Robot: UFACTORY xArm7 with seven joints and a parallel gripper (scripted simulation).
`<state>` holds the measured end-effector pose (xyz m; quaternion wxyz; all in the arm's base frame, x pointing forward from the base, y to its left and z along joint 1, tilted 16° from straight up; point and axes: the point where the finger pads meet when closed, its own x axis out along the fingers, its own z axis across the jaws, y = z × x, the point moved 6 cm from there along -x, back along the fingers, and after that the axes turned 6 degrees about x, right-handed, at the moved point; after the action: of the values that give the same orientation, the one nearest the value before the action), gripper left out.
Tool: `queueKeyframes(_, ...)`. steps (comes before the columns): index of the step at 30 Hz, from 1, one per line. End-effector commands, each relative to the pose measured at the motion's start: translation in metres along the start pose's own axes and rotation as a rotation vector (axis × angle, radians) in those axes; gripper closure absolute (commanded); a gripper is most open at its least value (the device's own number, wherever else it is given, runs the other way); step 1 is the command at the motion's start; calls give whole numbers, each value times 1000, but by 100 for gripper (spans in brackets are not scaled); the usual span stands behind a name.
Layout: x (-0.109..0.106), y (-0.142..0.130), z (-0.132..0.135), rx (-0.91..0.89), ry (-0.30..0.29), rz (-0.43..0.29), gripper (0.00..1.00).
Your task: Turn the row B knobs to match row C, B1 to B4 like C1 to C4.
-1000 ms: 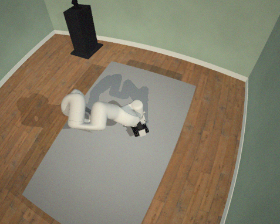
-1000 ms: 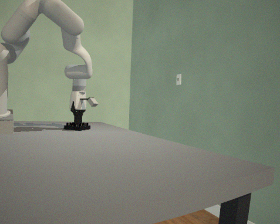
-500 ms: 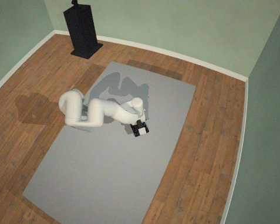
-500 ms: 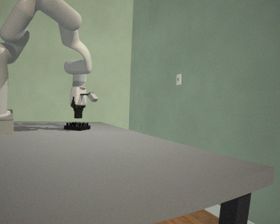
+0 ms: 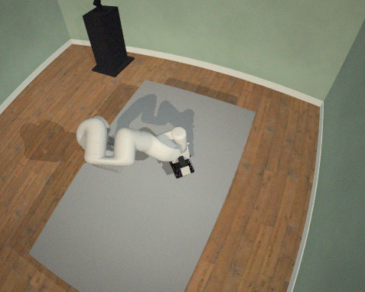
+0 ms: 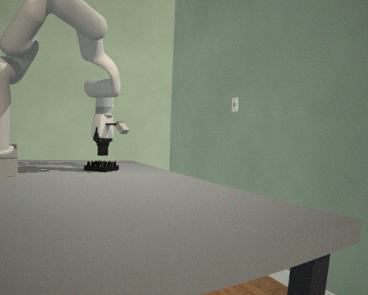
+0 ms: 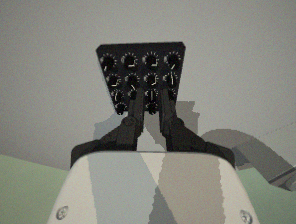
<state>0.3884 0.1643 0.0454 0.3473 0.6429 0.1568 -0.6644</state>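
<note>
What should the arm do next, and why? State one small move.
Probably shift sideways over the next row B knob, then descend. The gripper hangs above the knob box with a gap between, jaws slightly apart and holding nothing. The dial marks are too small to tell which knob mismatches.

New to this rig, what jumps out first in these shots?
The white arm, folded over the middle of the grey table, catches the eye first. Next comes its dark claw, which hangs just above the small black knob box with a narrow gap between the fingers and nothing held. After that, a tall black pedestal stands on the wood floor in the far corner.
</note>
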Motion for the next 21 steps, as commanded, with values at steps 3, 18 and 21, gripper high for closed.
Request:
queueKeyframes(3,-1,0,-1,-42,3,1,81)
queueKeyframes(18,0,-3,1,-470,-8,-4,81)
queueKeyframes(21,0,-4,1,-564,-9,-5,81)
